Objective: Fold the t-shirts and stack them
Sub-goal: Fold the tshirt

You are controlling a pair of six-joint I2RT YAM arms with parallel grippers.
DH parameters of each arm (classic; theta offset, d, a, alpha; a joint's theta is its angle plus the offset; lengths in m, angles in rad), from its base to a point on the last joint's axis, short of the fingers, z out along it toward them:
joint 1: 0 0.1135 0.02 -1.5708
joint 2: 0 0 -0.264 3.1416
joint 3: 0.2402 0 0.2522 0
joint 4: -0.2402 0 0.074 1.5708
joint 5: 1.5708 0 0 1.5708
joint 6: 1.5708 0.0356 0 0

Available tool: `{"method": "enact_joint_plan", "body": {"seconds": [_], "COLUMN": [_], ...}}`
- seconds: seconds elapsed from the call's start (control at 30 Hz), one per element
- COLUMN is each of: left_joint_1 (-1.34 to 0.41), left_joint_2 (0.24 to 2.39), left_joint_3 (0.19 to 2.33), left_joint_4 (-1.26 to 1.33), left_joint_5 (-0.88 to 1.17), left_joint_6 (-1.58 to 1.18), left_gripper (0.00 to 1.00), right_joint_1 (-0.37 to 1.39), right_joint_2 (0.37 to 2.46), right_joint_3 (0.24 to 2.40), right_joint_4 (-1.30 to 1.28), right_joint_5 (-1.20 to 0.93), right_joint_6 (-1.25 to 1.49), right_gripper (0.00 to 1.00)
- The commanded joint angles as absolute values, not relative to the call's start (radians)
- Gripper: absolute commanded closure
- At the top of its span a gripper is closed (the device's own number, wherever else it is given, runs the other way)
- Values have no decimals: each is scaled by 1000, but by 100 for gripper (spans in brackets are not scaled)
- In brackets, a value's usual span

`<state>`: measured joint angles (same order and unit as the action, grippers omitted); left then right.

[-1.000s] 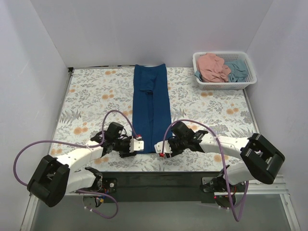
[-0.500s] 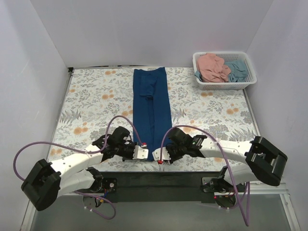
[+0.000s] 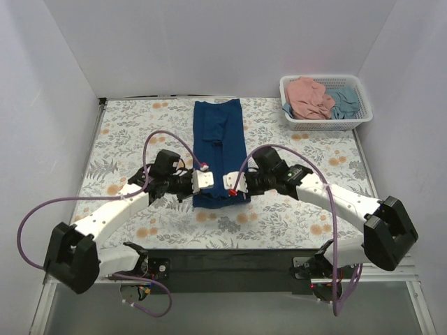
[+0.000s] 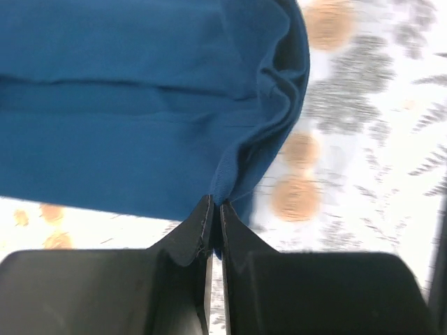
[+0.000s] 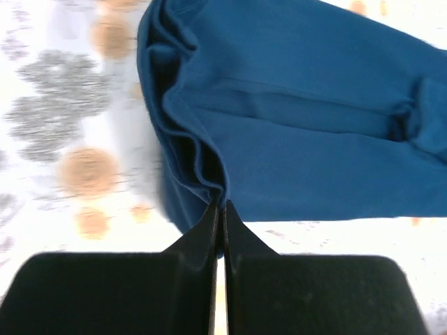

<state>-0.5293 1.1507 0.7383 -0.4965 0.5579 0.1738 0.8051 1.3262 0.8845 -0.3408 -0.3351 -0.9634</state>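
A dark navy t-shirt (image 3: 218, 139), folded into a long strip, lies down the middle of the flowered table. Its near end is lifted and carried back over the strip. My left gripper (image 3: 204, 180) is shut on the near left corner of that hem (image 4: 225, 187). My right gripper (image 3: 231, 183) is shut on the near right corner (image 5: 213, 187). Both wrist views show the cloth bunched in folds at the black fingertips. A salmon pink t-shirt (image 3: 309, 98) and a light teal t-shirt (image 3: 344, 102) lie crumpled in the basket.
A white lattice basket (image 3: 325, 123) stands at the back right corner of the table. White walls close in the left, back and right sides. Purple cables arch above both arms.
Both grippers closed on the navy shirt's near hem at the front edge, then lifted it and carried it away from the bases, so the near part now folds over the strip.
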Motion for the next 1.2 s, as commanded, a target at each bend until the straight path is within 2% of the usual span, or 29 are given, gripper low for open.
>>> {"method": "enact_joint_plan", "body": {"seconds": [0.0, 0.27, 0.6, 1.1, 1.17], "left_joint_1": [-427, -296, -252, -224, -222], "left_joint_2": [1248, 1627, 1886, 2006, 2016], "left_joint_3": [836, 1153, 1380, 1407, 1416], "left_joint_4": [-446, -390, -365, -276, -258], "left_joint_5": [620, 661, 624, 581, 577], "left_joint_6": [193, 215, 273, 276, 255], "left_gripper": [100, 100, 100, 100, 93], "right_joint_1": [752, 598, 517, 494, 495], "right_joint_2": [1416, 1658, 1923, 2095, 2102], "right_joint_3": [994, 1231, 1492, 1563, 1580], "right_joint_4": [-341, -302, -282, -218, -207], "right_joint_5": [-377, -406, -436, -417, -407], "right_joint_6": [-1045, -1120, -1158, -1167, -1151], "right_gripper": [99, 99, 99, 99, 88]}}
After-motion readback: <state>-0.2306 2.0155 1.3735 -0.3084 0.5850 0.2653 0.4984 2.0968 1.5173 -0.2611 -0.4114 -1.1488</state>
